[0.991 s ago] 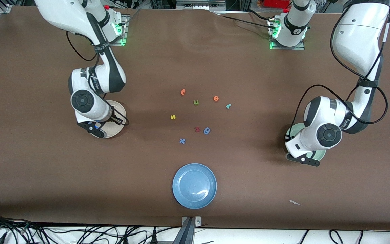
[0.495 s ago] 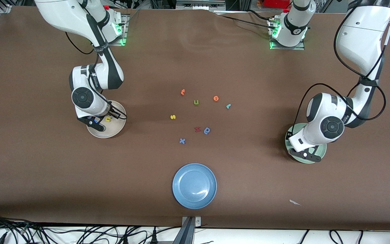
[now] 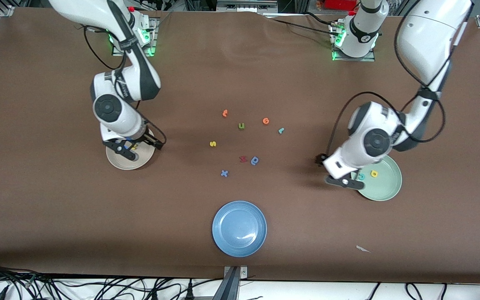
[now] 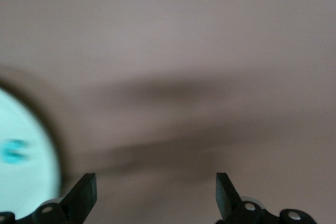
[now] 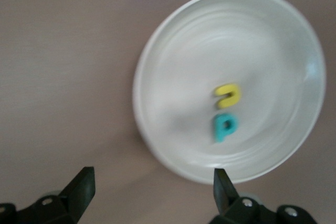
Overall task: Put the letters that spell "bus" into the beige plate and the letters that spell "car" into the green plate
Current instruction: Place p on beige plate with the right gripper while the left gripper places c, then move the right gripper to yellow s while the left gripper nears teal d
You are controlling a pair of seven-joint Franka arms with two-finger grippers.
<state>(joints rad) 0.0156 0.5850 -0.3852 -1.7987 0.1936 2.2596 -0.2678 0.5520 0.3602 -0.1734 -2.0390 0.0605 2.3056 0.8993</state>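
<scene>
The beige plate [image 3: 128,163] [image 5: 173,51] holds the yellow "u" [image 5: 228,95] and teal "b" [image 5: 224,128]. My right gripper [image 3: 138,146] [image 5: 152,182] hangs open and empty over that plate's edge. In the green plate [image 3: 386,185] [image 4: 31,145] lie the teal "c" [image 3: 361,176] [image 4: 14,150] and yellow "a" [image 3: 374,173]. Open and empty, my left gripper [image 3: 331,171] [image 4: 156,184] hangs over bare table beside that plate. The yellow "s" [image 3: 213,143] and teal "r" [image 3: 281,130] lie on the table's middle.
Among the middle letters are an olive "u" [image 3: 241,126], two orange letters [image 3: 224,113] [image 3: 266,121], a red one [image 3: 243,158], a darker blue round one [image 3: 255,160] and a blue "x" [image 3: 224,173]. A blue plate [image 3: 239,228] sits nearest the front camera.
Both grippers opened. The yellow "u" was let go into the beige plate. My left gripper moved off the green plate toward the table's middle, uncovering the "c" and "a".
</scene>
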